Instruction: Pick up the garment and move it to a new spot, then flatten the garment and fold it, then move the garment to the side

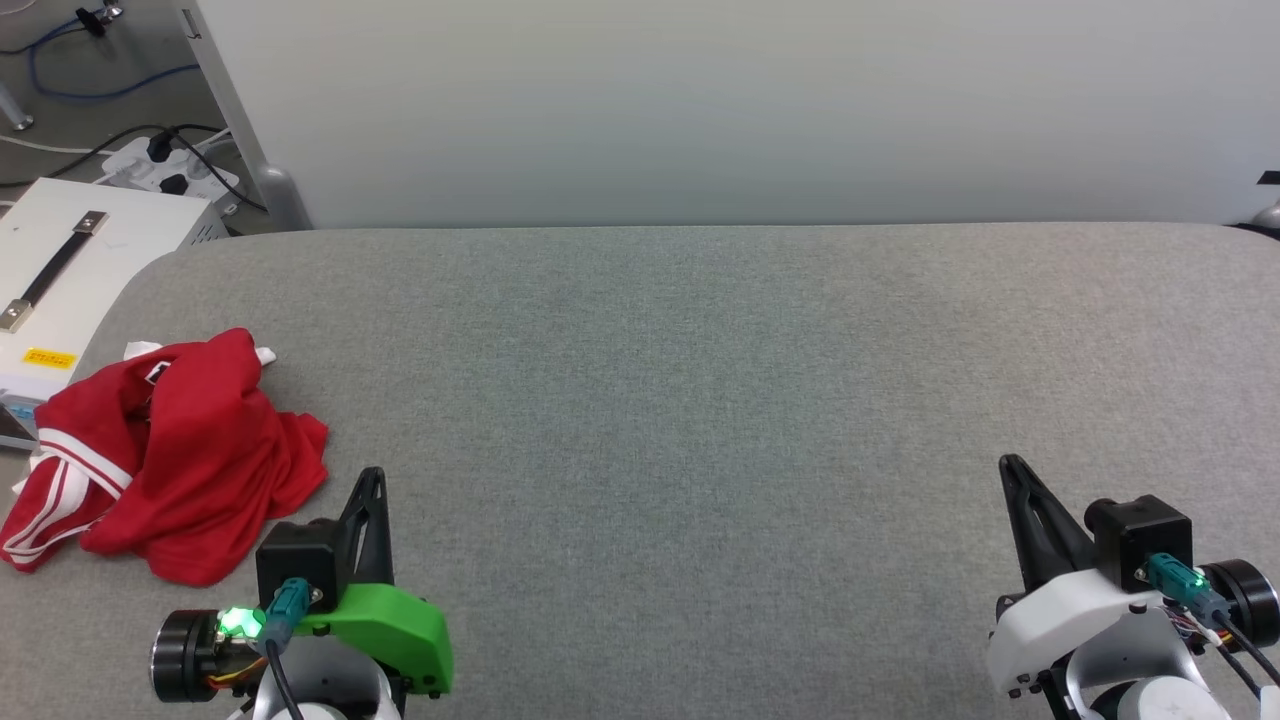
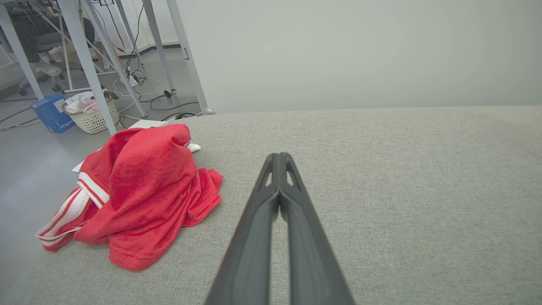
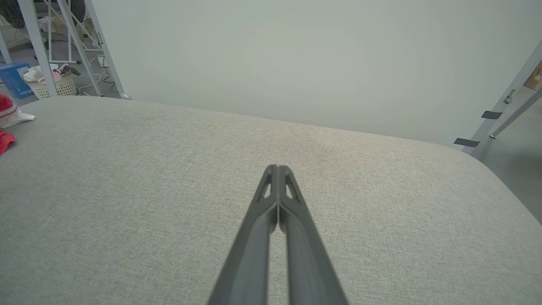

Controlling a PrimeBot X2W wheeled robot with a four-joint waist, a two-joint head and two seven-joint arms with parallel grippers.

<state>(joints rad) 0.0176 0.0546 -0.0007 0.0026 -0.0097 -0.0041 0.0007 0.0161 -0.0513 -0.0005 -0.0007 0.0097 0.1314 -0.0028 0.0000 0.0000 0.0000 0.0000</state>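
Note:
The garment (image 1: 180,460) is a red shirt with red-white striped trim, lying crumpled in a heap at the left edge of the grey table (image 1: 700,400). In the left wrist view the garment (image 2: 144,190) sits left of the fingers, apart from them. My left gripper (image 1: 372,478) is shut and empty, just right of the heap near the front edge; its tips (image 2: 279,156) press together. My right gripper (image 1: 1010,465) is shut and empty at the front right, far from the shirt. A sliver of the garment (image 3: 6,123) shows at the right wrist view's left edge.
A white case with a black handle (image 1: 70,270) stands off the table's left edge beside the heap. A power strip and cables (image 1: 170,165) lie on the floor behind it. A pale wall (image 1: 750,100) runs behind the table. A laundry basket (image 2: 91,114) stands on the floor.

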